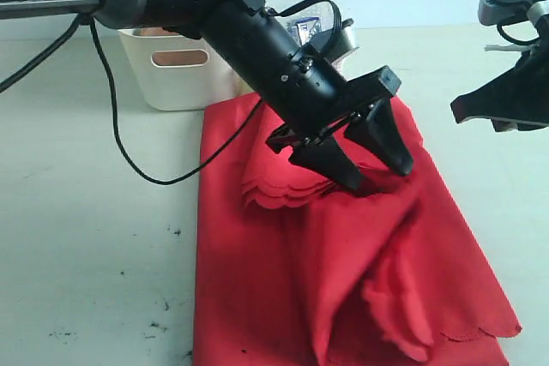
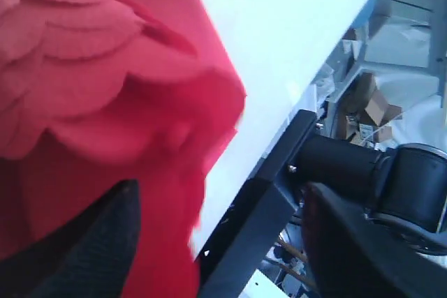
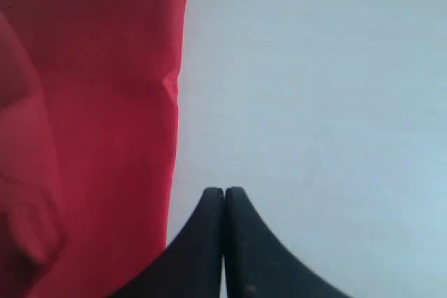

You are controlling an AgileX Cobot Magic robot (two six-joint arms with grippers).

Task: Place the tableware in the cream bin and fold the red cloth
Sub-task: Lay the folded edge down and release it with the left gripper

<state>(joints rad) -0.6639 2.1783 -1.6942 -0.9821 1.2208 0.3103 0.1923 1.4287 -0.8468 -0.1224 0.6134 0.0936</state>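
Observation:
The red cloth (image 1: 300, 280) lies on the table, bunched and partly folded over itself, with scalloped edges stacked near its middle. My left gripper (image 1: 377, 177) hangs just above that fold, its jaws wide apart and nothing between them. In the left wrist view the red cloth (image 2: 105, 88) fills one side, and the left gripper (image 2: 222, 193) is open with one finger (image 2: 105, 242) over the fabric. The right gripper (image 1: 456, 111) is shut and empty, off the cloth's right edge. The right wrist view shows the right gripper (image 3: 223, 190) over bare table beside the red cloth (image 3: 105, 102). The cream bin (image 1: 171, 83) stands behind; some of its contents show at the rim.
The left arm (image 1: 257, 40) crosses in front of the bin, and its black cable (image 1: 129, 156) loops over the table on the left. A blue-and-white carton (image 1: 306, 28) peeks out behind the arm. Pale table (image 1: 86, 255) lies left of the cloth.

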